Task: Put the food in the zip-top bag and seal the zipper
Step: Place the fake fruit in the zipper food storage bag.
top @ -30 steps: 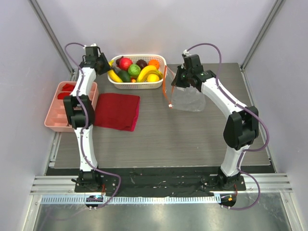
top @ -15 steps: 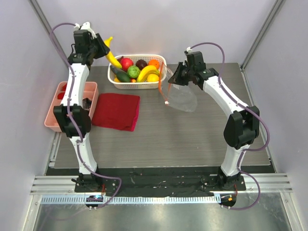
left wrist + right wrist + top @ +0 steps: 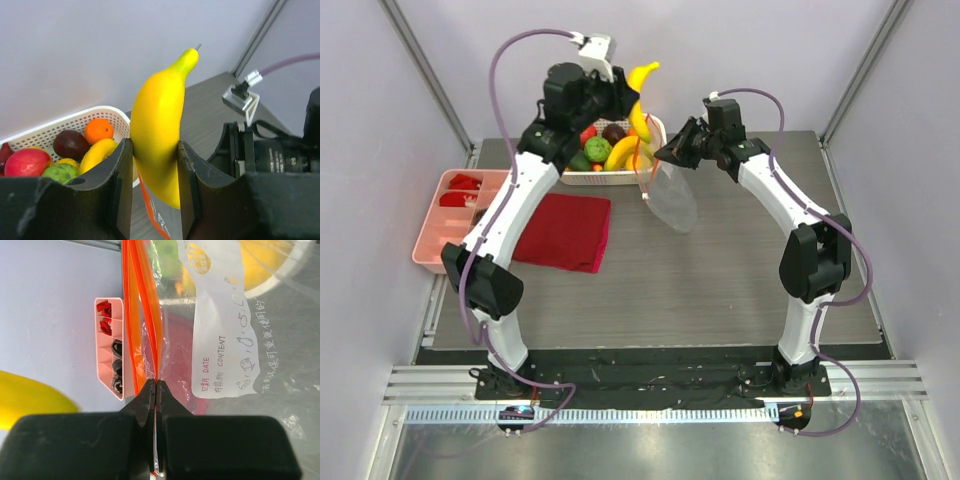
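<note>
My left gripper [image 3: 632, 100] is shut on a yellow banana [image 3: 642, 90] and holds it upright in the air over the right end of the white basket [image 3: 610, 178]. In the left wrist view the banana [image 3: 157, 125] is clamped between both fingers. My right gripper [image 3: 672, 150] is shut on the top edge of the clear zip-top bag [image 3: 672, 200], which hangs just right of the banana. The orange-red zipper [image 3: 645, 172] hangs on the bag's left side. In the right wrist view the zipper strips [image 3: 145, 315] stand parted above my shut gripper [image 3: 156, 385], beside the white label [image 3: 225, 340]. More food [image 3: 98, 130] lies in the basket.
A folded dark red cloth [image 3: 565, 230] lies left of centre. A pink divided tray [image 3: 455, 215] sits at the left table edge. The left arm spans over the basket's left part. Purple walls stand close behind the basket.
My left arm has swung right with the banana, from the basket's far left to beside the bag. My right gripper has lifted the bag and shifted it left.
</note>
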Robot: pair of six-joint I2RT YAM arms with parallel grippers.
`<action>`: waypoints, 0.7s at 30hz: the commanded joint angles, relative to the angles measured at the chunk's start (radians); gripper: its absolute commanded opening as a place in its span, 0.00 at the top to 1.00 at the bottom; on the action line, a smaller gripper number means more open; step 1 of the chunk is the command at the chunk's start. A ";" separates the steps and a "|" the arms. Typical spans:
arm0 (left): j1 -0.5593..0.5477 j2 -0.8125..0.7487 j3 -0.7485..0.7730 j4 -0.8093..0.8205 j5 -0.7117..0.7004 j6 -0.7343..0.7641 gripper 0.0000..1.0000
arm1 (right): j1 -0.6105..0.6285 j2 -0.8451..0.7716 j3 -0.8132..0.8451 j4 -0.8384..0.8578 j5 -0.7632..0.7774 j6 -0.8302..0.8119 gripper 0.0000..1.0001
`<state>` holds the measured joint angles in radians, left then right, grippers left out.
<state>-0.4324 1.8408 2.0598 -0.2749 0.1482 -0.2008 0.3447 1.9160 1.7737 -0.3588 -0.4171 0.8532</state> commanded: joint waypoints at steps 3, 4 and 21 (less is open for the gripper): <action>-0.124 -0.018 -0.148 0.083 -0.295 0.270 1.00 | -0.016 -0.023 -0.026 0.113 -0.069 0.082 0.99; -0.131 -0.028 -0.168 0.091 -0.321 0.270 1.00 | -0.019 -0.025 -0.033 0.124 -0.069 0.096 0.99; -0.141 -0.037 -0.237 -0.121 -0.527 -0.226 0.99 | -0.039 -0.009 -0.063 0.184 -0.061 0.205 0.99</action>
<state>-0.5739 1.8469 1.8351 -0.3759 -0.3527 -0.3237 0.3119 1.9182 1.7119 -0.2268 -0.4782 1.0286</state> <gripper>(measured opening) 0.374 0.015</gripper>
